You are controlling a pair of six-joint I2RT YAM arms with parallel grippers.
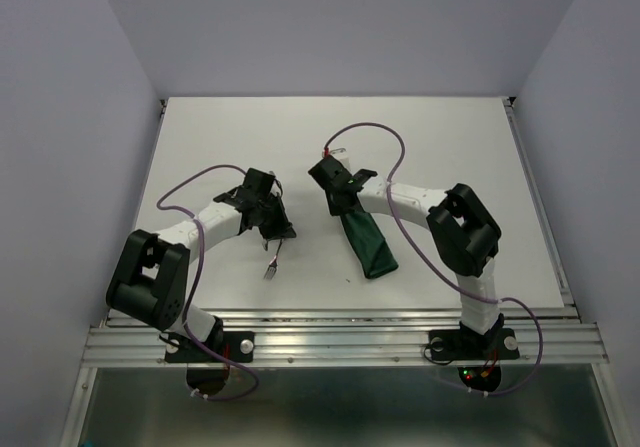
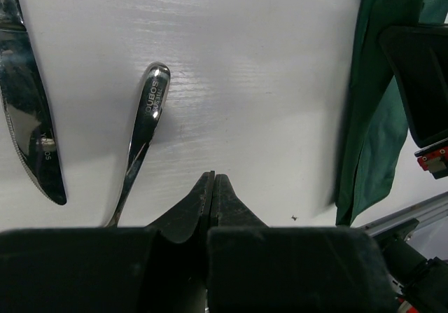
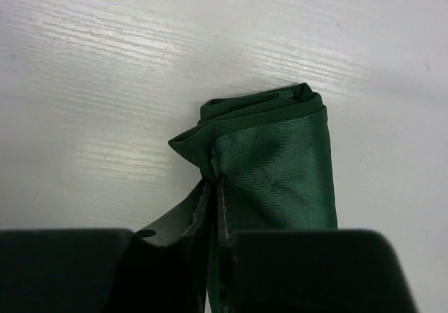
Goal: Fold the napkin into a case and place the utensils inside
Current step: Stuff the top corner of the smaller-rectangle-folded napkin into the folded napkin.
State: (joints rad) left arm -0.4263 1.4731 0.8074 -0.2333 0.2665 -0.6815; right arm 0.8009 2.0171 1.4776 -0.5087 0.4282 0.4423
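Note:
The dark green napkin (image 1: 368, 245) lies on the white table, folded into a narrow case shape. My right gripper (image 3: 213, 183) is at its far end, shut on a fold of cloth at the left edge of the napkin (image 3: 276, 159). My left gripper (image 2: 212, 180) is shut with nothing in it, low over the table. Just left of its tips lies the fork (image 2: 145, 120), handle end forward, and the knife (image 2: 28, 138) lies further left. In the top view the fork (image 1: 272, 264) shows below the left gripper; the knife is mostly hidden there.
The napkin's edge (image 2: 371, 117) and the right gripper's black body (image 2: 420, 75) sit to the right in the left wrist view. The table's near metal rail (image 1: 340, 332) runs along the front. Purple cables loop over both arms.

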